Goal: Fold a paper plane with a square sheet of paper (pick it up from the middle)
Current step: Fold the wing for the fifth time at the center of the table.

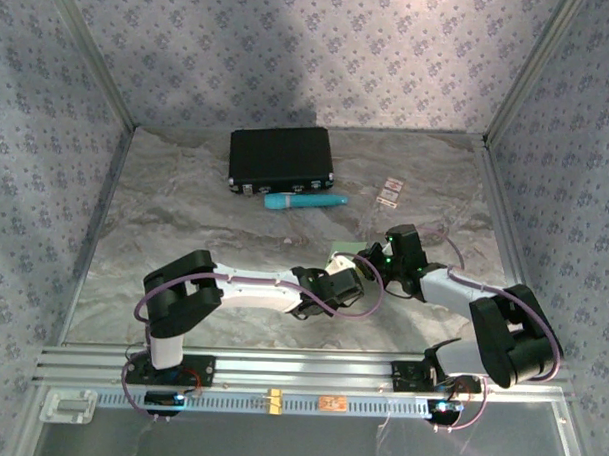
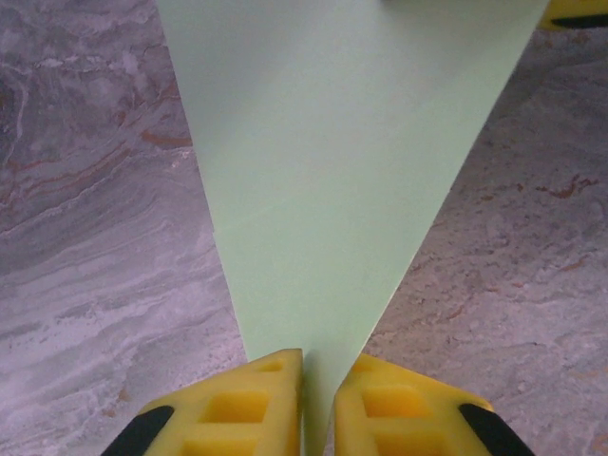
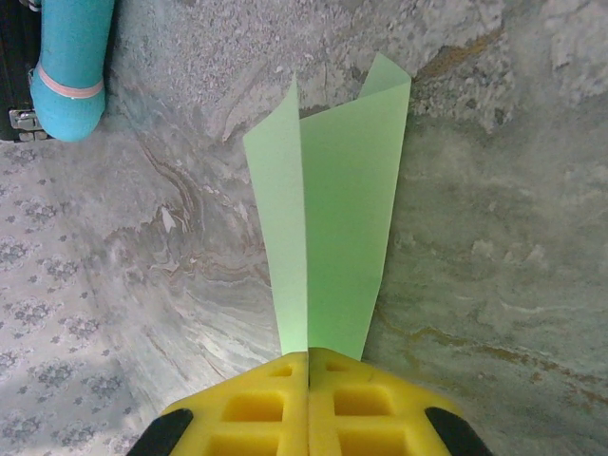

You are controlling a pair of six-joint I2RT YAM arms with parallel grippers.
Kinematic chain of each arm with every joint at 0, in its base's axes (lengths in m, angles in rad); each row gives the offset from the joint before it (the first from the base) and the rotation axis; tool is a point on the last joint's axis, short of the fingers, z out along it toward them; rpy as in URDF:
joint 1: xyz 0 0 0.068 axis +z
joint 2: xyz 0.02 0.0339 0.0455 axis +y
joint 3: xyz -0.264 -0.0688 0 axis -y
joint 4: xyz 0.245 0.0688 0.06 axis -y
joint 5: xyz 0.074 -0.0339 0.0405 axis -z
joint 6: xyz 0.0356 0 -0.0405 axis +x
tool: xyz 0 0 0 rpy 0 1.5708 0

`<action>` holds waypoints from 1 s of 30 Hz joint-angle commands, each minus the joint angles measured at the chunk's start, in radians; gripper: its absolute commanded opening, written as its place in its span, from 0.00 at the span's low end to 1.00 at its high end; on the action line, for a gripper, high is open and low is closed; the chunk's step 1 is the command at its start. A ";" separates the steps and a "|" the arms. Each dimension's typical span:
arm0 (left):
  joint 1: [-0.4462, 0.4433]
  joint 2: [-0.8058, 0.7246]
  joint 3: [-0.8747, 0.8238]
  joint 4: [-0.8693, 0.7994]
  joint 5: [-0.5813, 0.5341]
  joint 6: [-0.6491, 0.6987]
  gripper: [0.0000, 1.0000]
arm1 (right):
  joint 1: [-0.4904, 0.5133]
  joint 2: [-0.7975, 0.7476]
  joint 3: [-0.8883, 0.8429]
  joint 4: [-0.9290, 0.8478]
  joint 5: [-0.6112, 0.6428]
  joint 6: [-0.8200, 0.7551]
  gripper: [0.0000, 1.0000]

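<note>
The square sheet of paper point(image 3: 332, 218) is pale green, folded lengthwise, and held above the marble table between both arms. In the right wrist view my right gripper point(image 3: 309, 366) is shut on its near end, and the two layers fan out ahead of the yellow pads. In the left wrist view my left gripper point(image 2: 318, 375) has the sheet point(image 2: 332, 171) running between its yellow fingers, which are closed in on it with a narrow gap. From above, a little of the paper point(image 1: 341, 256) shows between the left gripper point(image 1: 349, 280) and the right gripper point(image 1: 383, 261) at mid-table.
A black case point(image 1: 280, 159) lies at the back of the table with a teal tube point(image 1: 305, 201) just in front of it. The tube point(image 3: 71, 57) is also at the upper left of the right wrist view. Two small cards point(image 1: 390, 189) lie to the right of the tube.
</note>
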 commanded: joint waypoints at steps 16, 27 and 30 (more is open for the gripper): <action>0.052 -0.016 -0.075 0.091 0.106 -0.072 0.07 | -0.052 -0.208 0.018 -0.326 0.138 -0.172 0.40; 0.077 -0.018 -0.116 0.146 0.167 -0.110 0.08 | -0.084 -0.273 -0.021 -0.360 0.132 -0.177 0.44; 0.082 -0.026 -0.133 0.169 0.179 -0.143 0.07 | -0.084 -0.270 -0.024 -0.357 0.131 -0.176 0.44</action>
